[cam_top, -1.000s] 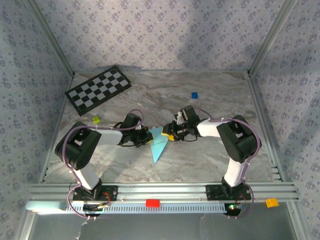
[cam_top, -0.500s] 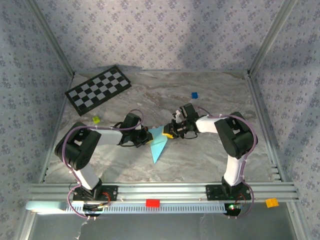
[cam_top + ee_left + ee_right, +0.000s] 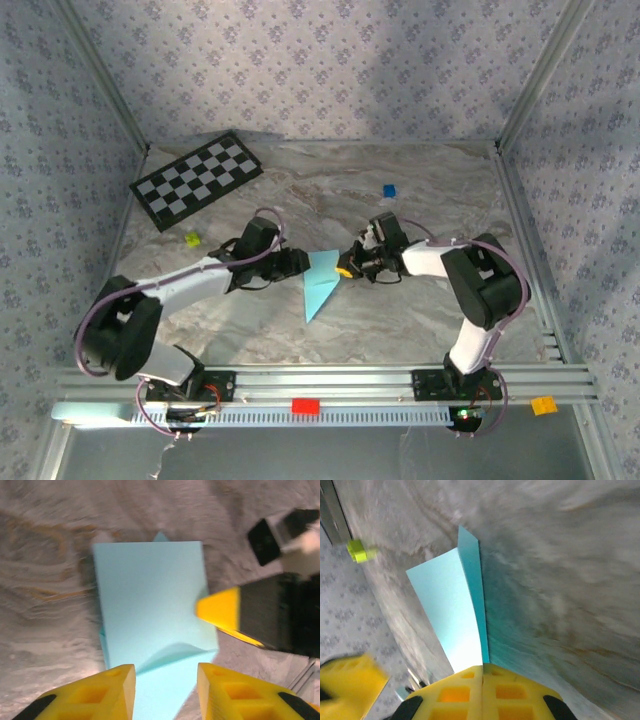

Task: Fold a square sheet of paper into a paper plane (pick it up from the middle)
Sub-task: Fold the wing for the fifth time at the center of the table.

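The light sky-blue paper [image 3: 320, 284] lies mid-table, folded into a slim dart with its point toward the near edge. My right gripper [image 3: 346, 269] is shut on its upper right edge; in the right wrist view the closed fingertips [image 3: 482, 672] pinch a raised flap of the paper [image 3: 447, 605]. My left gripper [image 3: 298, 263] sits at the paper's upper left. In the left wrist view it stands open [image 3: 166, 674], its fingers straddling the near end of the paper [image 3: 150, 605] without gripping it. The right gripper's yellow finger [image 3: 220, 611] presses the paper's right edge.
A black-and-white checkerboard [image 3: 196, 178] lies at the back left. A lime cube [image 3: 192, 240] sits behind the left arm, and a tiny dark-blue cube [image 3: 389, 190] behind the right arm. Red [image 3: 305, 405] and orange [image 3: 543, 404] blocks rest on the front rail.
The left arm has stretched out, its elbow dropping toward the near left while its gripper stays at the paper. The right gripper and the paper's top have shifted slightly right.
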Controlling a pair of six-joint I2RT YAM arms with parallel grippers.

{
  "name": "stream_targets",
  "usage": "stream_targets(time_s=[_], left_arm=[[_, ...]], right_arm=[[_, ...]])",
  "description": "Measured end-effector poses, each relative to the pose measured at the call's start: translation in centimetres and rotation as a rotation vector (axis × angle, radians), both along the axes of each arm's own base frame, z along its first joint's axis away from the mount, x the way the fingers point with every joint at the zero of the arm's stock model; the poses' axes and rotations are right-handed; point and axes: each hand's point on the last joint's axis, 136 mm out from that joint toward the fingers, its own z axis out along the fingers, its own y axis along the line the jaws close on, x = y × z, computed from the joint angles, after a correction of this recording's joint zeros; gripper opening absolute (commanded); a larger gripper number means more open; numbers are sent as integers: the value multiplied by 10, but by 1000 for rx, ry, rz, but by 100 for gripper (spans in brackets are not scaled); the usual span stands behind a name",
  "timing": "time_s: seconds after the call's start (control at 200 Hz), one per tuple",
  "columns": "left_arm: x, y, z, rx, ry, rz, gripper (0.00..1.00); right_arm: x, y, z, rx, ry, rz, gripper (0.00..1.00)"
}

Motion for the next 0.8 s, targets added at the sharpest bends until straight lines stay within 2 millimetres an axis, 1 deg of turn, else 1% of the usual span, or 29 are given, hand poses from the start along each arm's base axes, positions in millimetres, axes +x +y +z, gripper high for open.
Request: stream_targets(time_s=[0.06, 0.115, 0.265, 0.365, 0.6, 0.805], left_arm=[[-10, -9, 10, 22, -60, -51, 41], [-21, -14, 11, 56, -95, -93, 41], [-51, -24, 0, 181, -165, -207, 44], [-63, -27, -9, 267, -204, -267, 45], [-68, -38, -35, 487, -260, -355, 48], [-66, -41, -51, 653, -305, -384, 49]], right_arm=[[1, -5, -2, 1, 20, -63, 0], [1, -8, -5, 0, 37, -109, 0], [4, -9, -2, 8, 51, -182, 0], [6, -6, 4, 16, 42, -198, 0], [7, -5, 6, 23, 45, -209, 0], [7, -5, 6, 23, 45, -207, 0]])
